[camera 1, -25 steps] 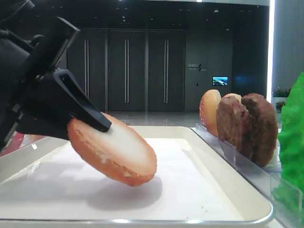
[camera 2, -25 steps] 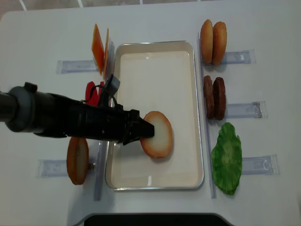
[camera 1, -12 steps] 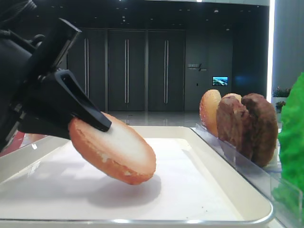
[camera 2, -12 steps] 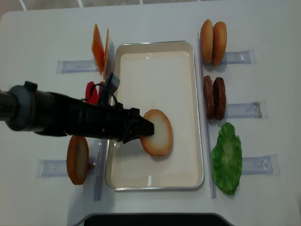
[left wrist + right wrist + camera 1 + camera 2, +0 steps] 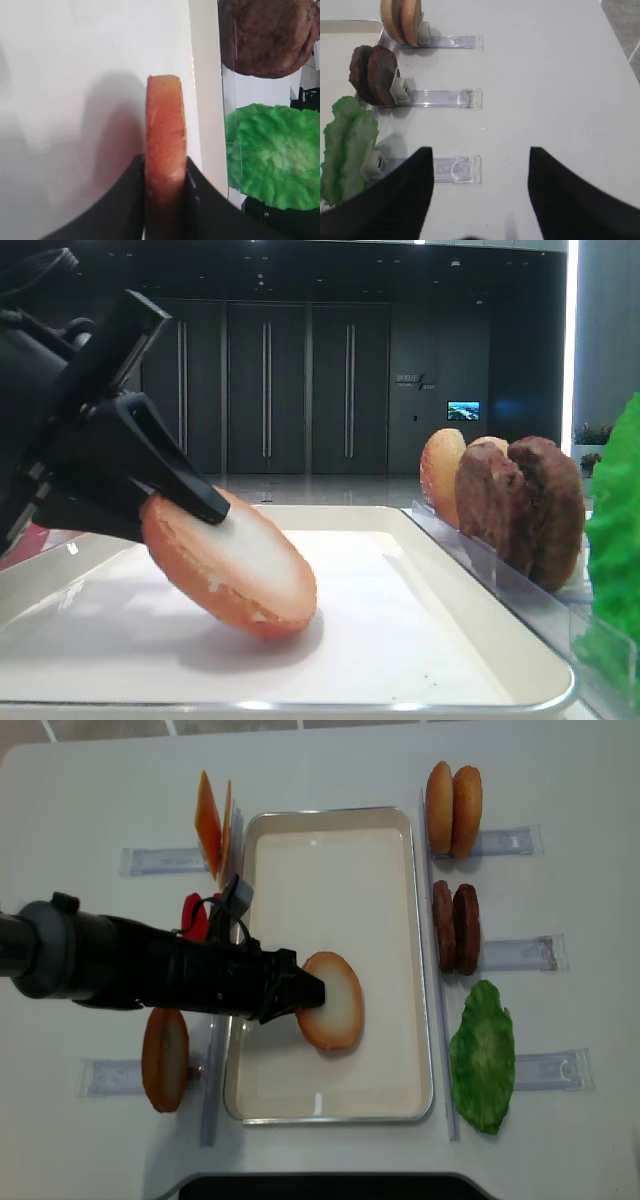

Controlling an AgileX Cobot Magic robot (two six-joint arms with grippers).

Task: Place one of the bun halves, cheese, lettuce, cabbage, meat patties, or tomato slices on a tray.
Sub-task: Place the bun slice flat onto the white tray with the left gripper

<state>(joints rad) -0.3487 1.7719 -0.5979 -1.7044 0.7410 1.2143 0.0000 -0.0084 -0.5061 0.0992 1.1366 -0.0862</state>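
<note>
While the left pincer (image 5: 300, 992) clamps the rim of one bun half (image 5: 332, 1001), that half sits tilted over the white tray (image 5: 330, 1105), its lower edge at or just touching the paper liner and its pale cut face turned up; judged from this, delivery is nearly complete and only release and withdrawal remain. Counted from left to right on the tabletop (image 5: 560, 1150): one further bun half (image 5: 165, 1060) standing on edge in a clear rack, red tomato slices (image 5: 193, 915) mostly hidden behind the arm so their number cannot be told, two cheese slices (image 5: 211, 823) upright, the one tray holding only the gripped half, two bun halves (image 5: 452, 809) upright at the far right, two meat patties (image 5: 455, 927) below them, and one lettuce leaf (image 5: 482, 1056). No cabbage is identifiable. The right pincer (image 5: 479, 200) hangs over bare tabletop with its jaws spread apart, holding nothing.
</note>
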